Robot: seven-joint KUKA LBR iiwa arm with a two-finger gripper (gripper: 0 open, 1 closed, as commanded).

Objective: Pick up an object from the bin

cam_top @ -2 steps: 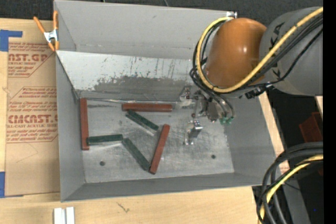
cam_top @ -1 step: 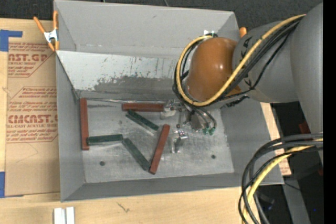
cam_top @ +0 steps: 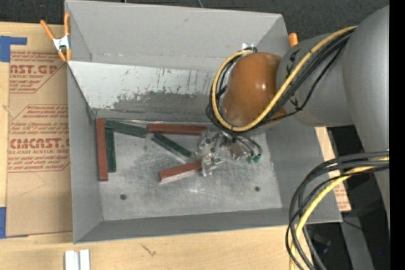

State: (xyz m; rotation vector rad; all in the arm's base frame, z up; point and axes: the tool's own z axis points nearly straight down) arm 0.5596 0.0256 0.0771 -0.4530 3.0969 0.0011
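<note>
End effector low at the right end of the red-brown stick, grip state indeterminable; stick apparently not yet lifted from bin.

One camera looks steeply down into the bin from above its near side, close enough that the arm crowds the bin's right.

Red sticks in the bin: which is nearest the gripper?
The slanted red stick mid-floor, its right end at the gripper; the back red stick and left red stick lie farther.
</note>
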